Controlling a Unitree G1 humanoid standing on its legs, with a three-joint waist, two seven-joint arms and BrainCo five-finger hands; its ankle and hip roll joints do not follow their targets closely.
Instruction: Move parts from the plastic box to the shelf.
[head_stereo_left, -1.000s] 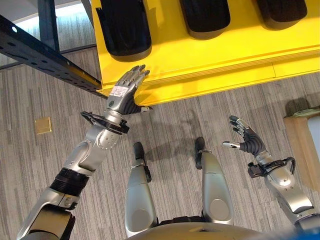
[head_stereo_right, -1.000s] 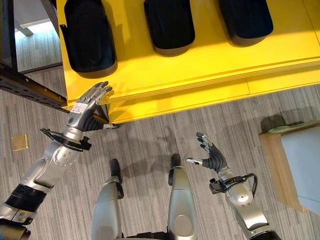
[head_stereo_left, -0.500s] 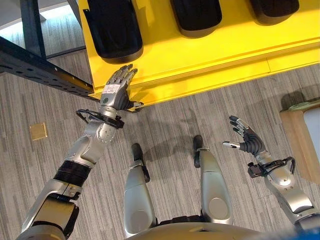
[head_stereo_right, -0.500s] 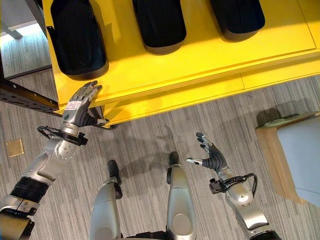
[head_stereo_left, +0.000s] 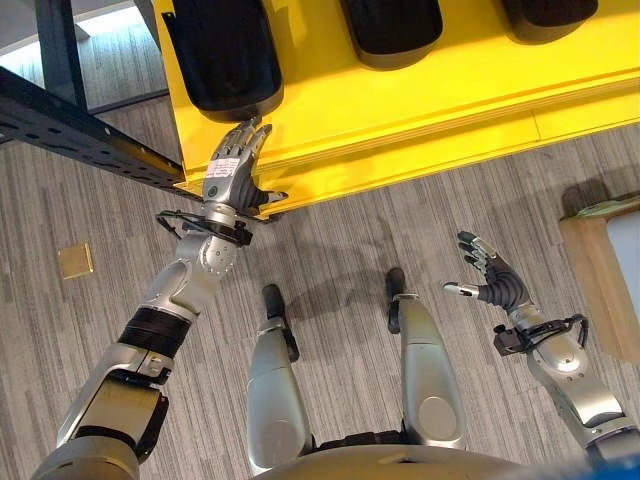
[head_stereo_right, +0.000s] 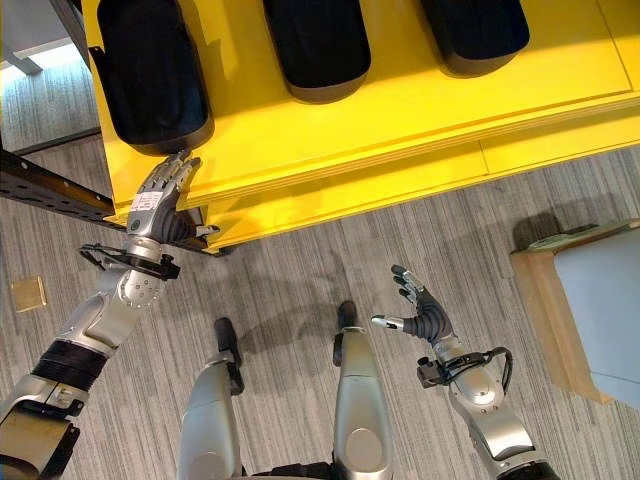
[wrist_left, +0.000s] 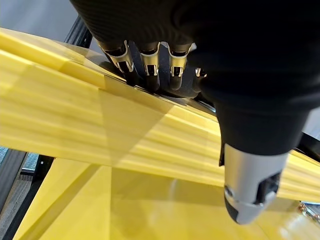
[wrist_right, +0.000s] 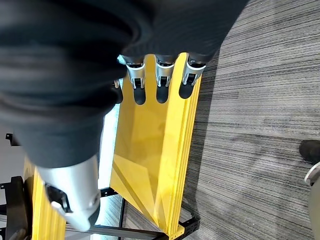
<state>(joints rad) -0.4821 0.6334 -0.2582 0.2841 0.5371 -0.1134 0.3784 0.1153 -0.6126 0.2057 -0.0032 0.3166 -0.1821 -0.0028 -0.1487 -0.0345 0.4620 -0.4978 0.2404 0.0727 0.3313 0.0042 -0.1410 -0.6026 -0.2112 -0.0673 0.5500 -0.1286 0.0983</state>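
Note:
Three black moulded parts lie in a row on a yellow shelf (head_stereo_left: 420, 95): the leftmost part (head_stereo_left: 222, 55), a middle one (head_stereo_left: 392, 25) and a right one (head_stereo_left: 545, 10). My left hand (head_stereo_left: 228, 175) is open, its straight fingers (wrist_left: 150, 65) reaching over the shelf's front edge just below the leftmost part. It holds nothing. My right hand (head_stereo_left: 492, 282) hangs open and empty over the floor at the lower right, well short of the shelf (wrist_right: 150, 150).
A black perforated rack beam (head_stereo_left: 70, 125) runs diagonally at the left, beside the yellow shelf's corner. A wooden-edged box (head_stereo_left: 605, 285) stands at the right edge. A small yellow square (head_stereo_left: 76, 261) lies on the grey striped floor at the left.
My left hand has reached further forward, its fingertips now at the shelf edge close under the leftmost black part. The camera shifted a little. The right hand has stayed put.

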